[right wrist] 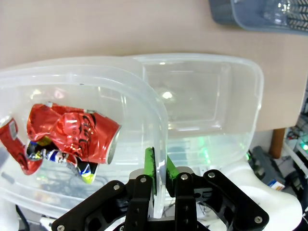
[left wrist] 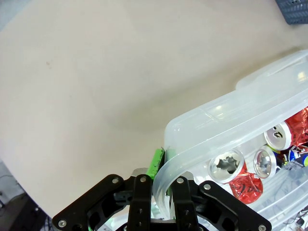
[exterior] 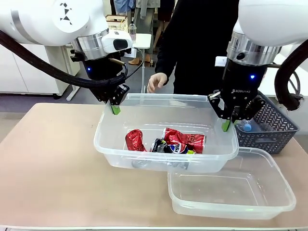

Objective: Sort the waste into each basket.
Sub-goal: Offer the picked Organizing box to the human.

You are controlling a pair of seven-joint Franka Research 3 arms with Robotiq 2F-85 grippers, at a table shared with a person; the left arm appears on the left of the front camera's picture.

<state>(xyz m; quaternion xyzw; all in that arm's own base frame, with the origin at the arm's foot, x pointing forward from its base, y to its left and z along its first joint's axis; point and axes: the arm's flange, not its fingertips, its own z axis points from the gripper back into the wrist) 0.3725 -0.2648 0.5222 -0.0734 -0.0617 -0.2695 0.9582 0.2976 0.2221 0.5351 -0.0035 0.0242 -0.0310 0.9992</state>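
A clear basket (exterior: 111, 144) holds several crushed red-and-silver cans (exterior: 185, 139). It appears raised a little off the table, with one gripper at each end. My left gripper (exterior: 115, 109) is shut on its left rim (left wrist: 216, 106), green pad outside the wall. Can ends (left wrist: 231, 166) show through the plastic there. My right gripper (exterior: 226, 125) is shut on the right rim (right wrist: 96, 67), beside a red can (right wrist: 72, 132). The second clear basket (exterior: 284, 195) sits empty at the front right, also in the right wrist view (right wrist: 207, 96).
A dark grey lattice basket (exterior: 276, 125) stands at the right with a clear bottle (exterior: 246, 126) inside; it is also seen from the wrist (right wrist: 260, 14). A person's hand (exterior: 156, 82) hangs just beyond the far rim. Bare tabletop spreads to the left.
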